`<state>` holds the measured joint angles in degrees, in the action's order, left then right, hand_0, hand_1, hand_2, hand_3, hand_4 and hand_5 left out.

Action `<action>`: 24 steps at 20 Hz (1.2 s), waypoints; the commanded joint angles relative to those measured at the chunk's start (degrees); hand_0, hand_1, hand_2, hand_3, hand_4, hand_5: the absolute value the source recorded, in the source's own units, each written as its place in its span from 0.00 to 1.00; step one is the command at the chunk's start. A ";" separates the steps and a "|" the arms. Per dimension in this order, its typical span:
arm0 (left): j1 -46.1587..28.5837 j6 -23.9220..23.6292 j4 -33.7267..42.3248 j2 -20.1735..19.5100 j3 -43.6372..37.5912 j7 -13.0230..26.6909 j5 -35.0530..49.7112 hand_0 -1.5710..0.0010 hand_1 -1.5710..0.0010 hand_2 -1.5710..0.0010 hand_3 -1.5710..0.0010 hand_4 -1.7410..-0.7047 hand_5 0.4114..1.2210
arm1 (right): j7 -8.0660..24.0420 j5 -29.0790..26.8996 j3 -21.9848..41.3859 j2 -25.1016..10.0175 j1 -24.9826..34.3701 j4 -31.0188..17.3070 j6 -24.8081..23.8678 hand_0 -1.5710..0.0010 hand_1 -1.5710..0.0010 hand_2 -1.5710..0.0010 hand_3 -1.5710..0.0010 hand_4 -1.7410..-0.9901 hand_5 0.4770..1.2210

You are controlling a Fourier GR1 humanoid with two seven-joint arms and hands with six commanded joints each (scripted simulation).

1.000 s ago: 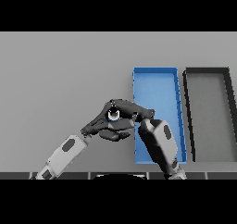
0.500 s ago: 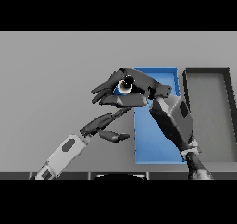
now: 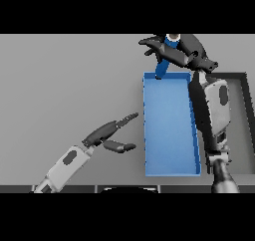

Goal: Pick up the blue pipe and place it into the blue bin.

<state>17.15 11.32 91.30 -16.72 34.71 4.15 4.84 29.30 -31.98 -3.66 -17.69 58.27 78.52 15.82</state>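
The robot's right hand (image 3: 180, 52) is raised at the far end of its outstretched right arm, fingers curled in a grip, while the left hand (image 3: 110, 135) hangs low at centre-left, fingers straight and thumb spread.

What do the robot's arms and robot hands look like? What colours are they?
Both arms are white and grey, with smooth rounded shells and a dark oval patch on each forearm. The left robot hand and right robot hand are dark grey, nearly black, with slim fingers and a thumb. No cables or writing show.

Blue bin (image 3: 171, 171) lies open, black bin (image 3: 247, 115) beside it.
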 commanded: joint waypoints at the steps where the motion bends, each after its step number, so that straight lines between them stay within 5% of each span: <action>1: -0.11 0.06 0.25 -0.04 -0.16 0.28 0.41 1.00 1.00 1.00 1.00 0.88 0.07 | -0.38 0.67 -0.73 -0.09 -1.62 -1.32 -0.36 0.00 0.00 0.00 0.00 0.32 1.00; 8: -0.30 0.36 0.60 -0.84 -0.38 0.03 0.35 1.00 1.00 1.00 1.00 0.88 0.07 | 3.90 6.11 -2.23 -0.53 -14.29 -3.33 -3.13 0.00 0.00 0.00 0.00 0.32 1.00; 12: -0.98 0.45 1.06 -0.46 0.54 -0.31 -0.11 1.00 1.00 1.00 1.00 0.88 0.07 | 5.64 8.19 1.12 -1.88 -20.65 -4.37 -9.42 0.00 0.00 0.00 0.00 0.32 1.00; 14: -0.12 0.44 0.23 -0.24 0.24 0.67 -0.07 1.00 1.00 1.00 1.00 0.88 0.07 | 5.64 7.22 4.35 -4.22 -23.69 -4.18 -10.58 0.00 0.00 0.00 0.31 0.21 1.00; 15: -0.16 0.14 -0.05 0.34 0.53 0.76 -0.33 1.00 1.00 1.00 1.00 0.88 0.07 | 5.64 6.51 6.97 -4.95 -24.97 -4.36 -10.89 0.00 0.00 0.00 0.25 0.23 1.00; 18: -0.25 0.23 0.11 0.28 0.64 0.39 -0.38 1.00 1.00 1.00 1.00 0.88 0.08 | 5.64 3.60 14.04 -8.84 -28.31 -4.62 -13.55 0.00 0.00 0.00 0.56 0.12 0.98; 20: -0.45 -0.05 1.07 0.33 0.59 0.77 -0.01 1.00 1.00 1.00 1.00 0.88 0.08 | 5.64 -1.15 20.48 -12.52 -28.26 -6.59 -18.14 0.00 0.00 0.00 0.36 0.21 0.97; 21: -0.68 -0.42 1.27 0.16 0.67 0.82 -0.43 1.00 1.00 1.00 1.00 0.88 0.08 | 5.64 -5.89 24.46 -14.73 -27.49 -8.33 -21.38 0.07 0.12 0.15 0.49 0.28 0.96; 24: -0.28 -0.18 1.07 0.38 0.71 1.69 -0.20 1.00 1.00 1.00 1.00 0.88 0.08 | 5.64 -18.72 35.37 -19.54 -23.93 -10.49 -26.20 0.52 0.55 0.57 0.74 0.53 0.93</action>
<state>16.89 11.14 92.38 -16.31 35.43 5.87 4.64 34.93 -50.67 31.70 -37.24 34.37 68.04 -10.17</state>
